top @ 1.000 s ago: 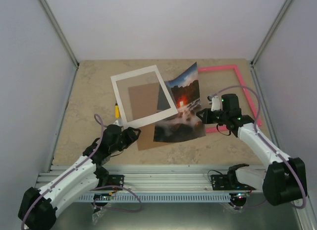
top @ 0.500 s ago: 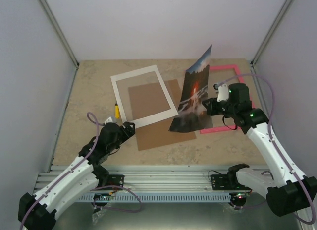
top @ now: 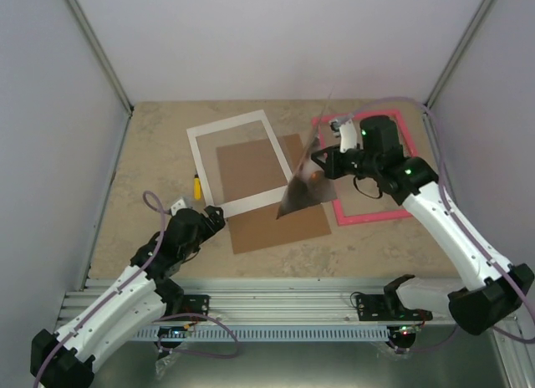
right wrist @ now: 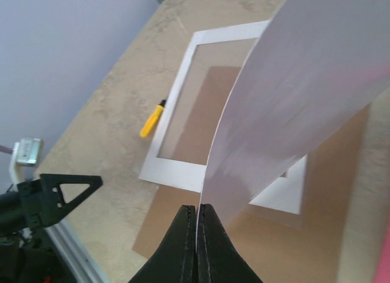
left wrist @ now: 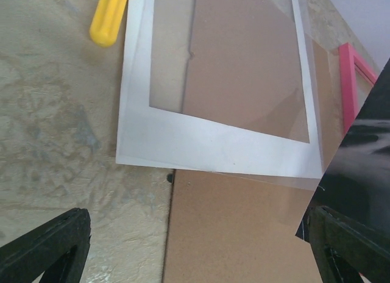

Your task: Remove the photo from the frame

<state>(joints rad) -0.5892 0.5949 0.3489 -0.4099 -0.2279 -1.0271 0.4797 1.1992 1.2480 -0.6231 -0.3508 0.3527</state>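
Nearest the arm bases, the left gripper (top: 213, 214) hovers low over the tan table (top: 150, 154), its fingers spread wide and holding nothing. Just past it lies a brown backing board (top: 280, 225), with a white mat border (top: 242, 206) flat across its far left part. A small yellow object (top: 197, 186) lies beside the mat's left edge. To the right, the photo (top: 301, 187) stands nearly on edge above the board, out of the frame, white back curving towards the right wrist camera. The right gripper (top: 322, 160) pinches its edge, fingers pressed together. Farther right, the pink frame (top: 368, 217) lies flat on the table under the right arm.
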